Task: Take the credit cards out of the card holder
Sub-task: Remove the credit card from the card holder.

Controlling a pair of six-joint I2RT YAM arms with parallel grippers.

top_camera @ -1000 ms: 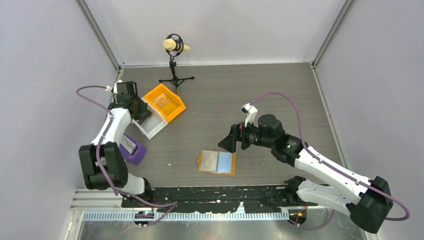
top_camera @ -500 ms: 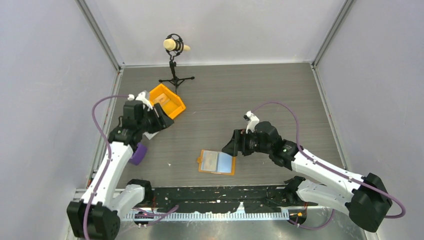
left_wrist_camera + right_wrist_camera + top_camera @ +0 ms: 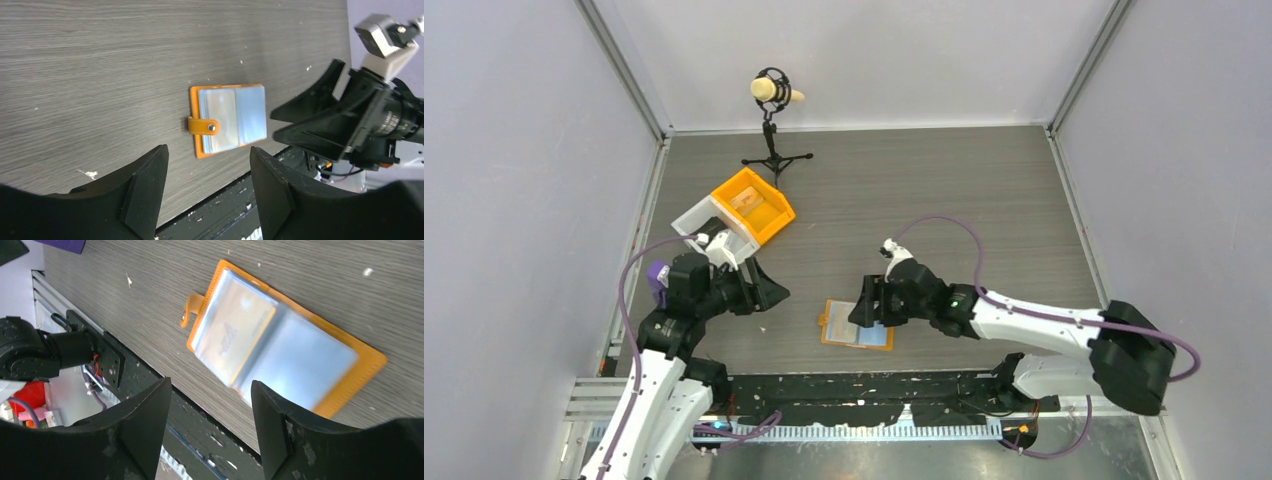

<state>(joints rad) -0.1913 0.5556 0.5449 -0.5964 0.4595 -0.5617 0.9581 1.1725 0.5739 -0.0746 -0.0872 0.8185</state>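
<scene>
The card holder [image 3: 876, 336] lies open and flat near the table's front edge, orange with pale blue-grey pockets and a snap tab [image 3: 203, 126] on its left side. A greyish credit card [image 3: 234, 338] shows through the left pocket's sleeve. My right gripper [image 3: 862, 310] hovers over the holder's upper part, open, with nothing between its fingers [image 3: 145, 427]. My left gripper [image 3: 774, 292] is open and empty a little to the holder's left, pointing at it. In the left wrist view the card holder [image 3: 227, 120] sits beyond my left gripper [image 3: 207, 192].
An orange bin [image 3: 752, 205] and a white bin [image 3: 702, 222] stand at the back left, with a purple object [image 3: 658, 273] behind the left arm. A microphone stand [image 3: 775, 150] is at the back. The black base rail [image 3: 854, 385] runs just below the holder.
The left arm swung from the bins at the back left toward the holder and its jaws opened. The right gripper came down and left over the holder, its jaws narrowing somewhat.
</scene>
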